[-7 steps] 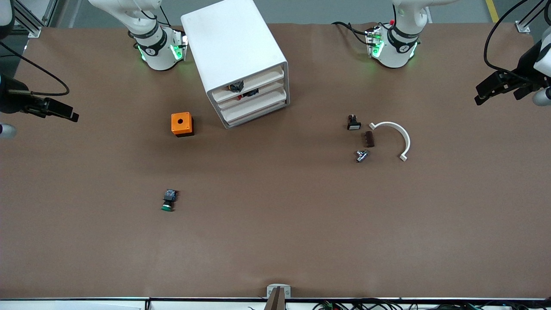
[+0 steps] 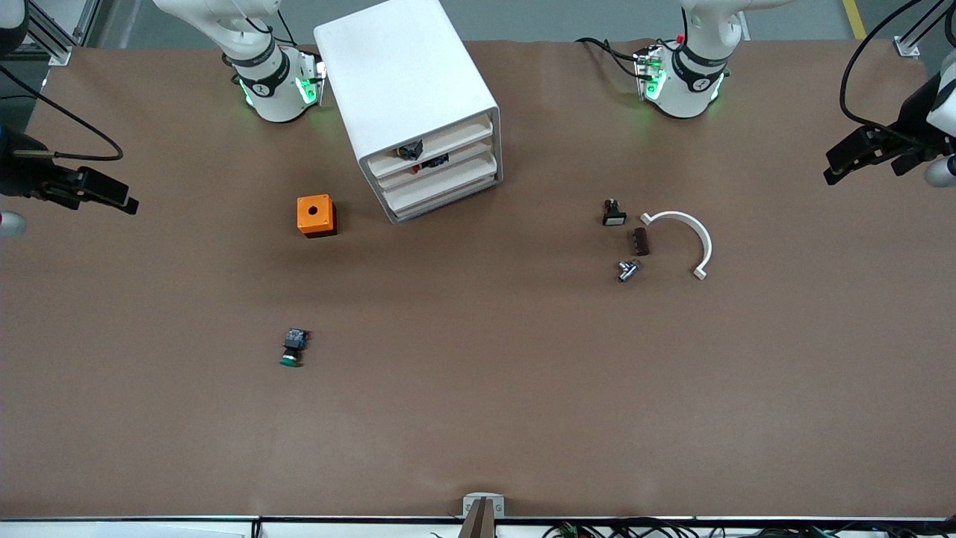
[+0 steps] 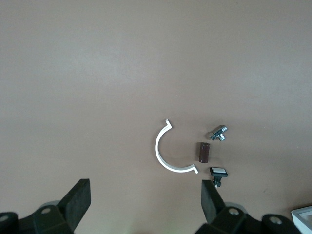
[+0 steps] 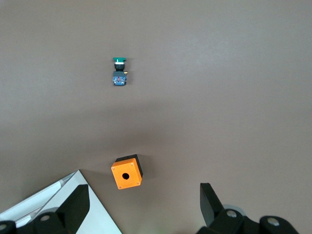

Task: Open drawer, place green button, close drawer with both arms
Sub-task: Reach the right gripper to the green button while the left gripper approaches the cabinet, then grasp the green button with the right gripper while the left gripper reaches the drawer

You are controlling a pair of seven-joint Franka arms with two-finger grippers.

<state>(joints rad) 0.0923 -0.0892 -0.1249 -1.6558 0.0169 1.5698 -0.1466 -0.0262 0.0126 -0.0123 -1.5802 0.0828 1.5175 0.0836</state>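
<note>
The white cabinet point(image 2: 407, 82) stands between the arms' bases. Its third-tier drawer point(image 2: 442, 184) sits pushed in, level with the other trays. The button point(image 2: 292, 349), green cap and black body, lies on its side on the table, nearer the front camera than the orange box; it also shows in the right wrist view point(image 4: 118, 72). My right gripper point(image 2: 127, 199) hangs open and empty over the right arm's end of the table, also seen in the right wrist view point(image 4: 144, 207). My left gripper point(image 2: 833, 170) hangs open and empty over the left arm's end point(image 3: 146, 202).
An orange box point(image 2: 316, 215) with a round hole stands beside the cabinet. Toward the left arm's end lie a black switch with a white face point(image 2: 614, 215), a brown block point(image 2: 641, 241), a silver metal part point(image 2: 627, 270) and a white curved piece point(image 2: 700, 229). Small parts sit in the upper trays.
Both hands have shifted only very slightly. Nothing on the table has moved.
</note>
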